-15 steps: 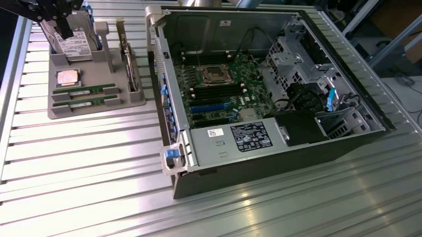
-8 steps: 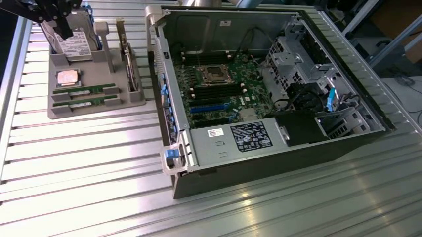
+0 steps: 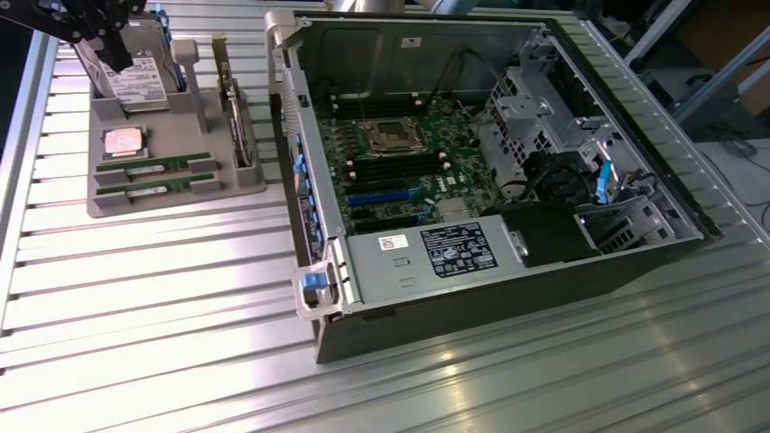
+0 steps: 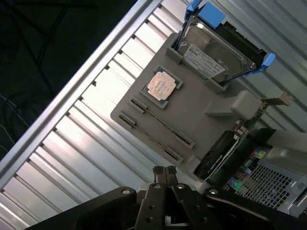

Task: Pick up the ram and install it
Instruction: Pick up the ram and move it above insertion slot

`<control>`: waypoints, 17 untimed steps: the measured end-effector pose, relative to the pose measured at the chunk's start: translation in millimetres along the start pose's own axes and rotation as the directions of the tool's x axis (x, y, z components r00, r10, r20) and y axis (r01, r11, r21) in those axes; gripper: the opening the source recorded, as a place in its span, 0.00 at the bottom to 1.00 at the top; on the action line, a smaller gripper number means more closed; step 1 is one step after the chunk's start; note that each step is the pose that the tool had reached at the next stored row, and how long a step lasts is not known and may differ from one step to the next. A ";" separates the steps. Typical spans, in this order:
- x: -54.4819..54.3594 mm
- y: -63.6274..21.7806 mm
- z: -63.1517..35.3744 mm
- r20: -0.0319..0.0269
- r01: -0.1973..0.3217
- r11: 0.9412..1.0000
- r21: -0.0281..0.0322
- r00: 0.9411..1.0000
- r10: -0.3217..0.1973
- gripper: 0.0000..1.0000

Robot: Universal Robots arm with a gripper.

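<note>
Our gripper (image 4: 164,170) is closed up and empty, hovering above the tray (image 4: 206,103) by the hard drive (image 3: 139,86). Ram (image 3: 144,166) sits in its tray slot, 2nd stick (image 3: 147,187) just beside. W/ so little gap btwn them we could nudge the wrong one.

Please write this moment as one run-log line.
claw: shut, empty, near holder | ram: both sticks lying in holder | case: open
</note>
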State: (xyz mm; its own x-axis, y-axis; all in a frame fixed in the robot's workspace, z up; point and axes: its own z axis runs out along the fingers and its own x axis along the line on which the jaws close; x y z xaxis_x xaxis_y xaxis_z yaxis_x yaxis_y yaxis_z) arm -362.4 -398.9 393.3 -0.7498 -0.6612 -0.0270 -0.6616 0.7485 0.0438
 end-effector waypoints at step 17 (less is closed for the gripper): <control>0.0 0.0 0.0 -0.007 0.176 0.984 -0.005 0.984 -0.176 0.11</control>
State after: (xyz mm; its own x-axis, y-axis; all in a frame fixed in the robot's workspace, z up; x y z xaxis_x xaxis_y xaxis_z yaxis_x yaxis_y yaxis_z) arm -362.3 -399.0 393.3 -0.6214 -0.7830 -0.0270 -0.7833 0.6201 0.0438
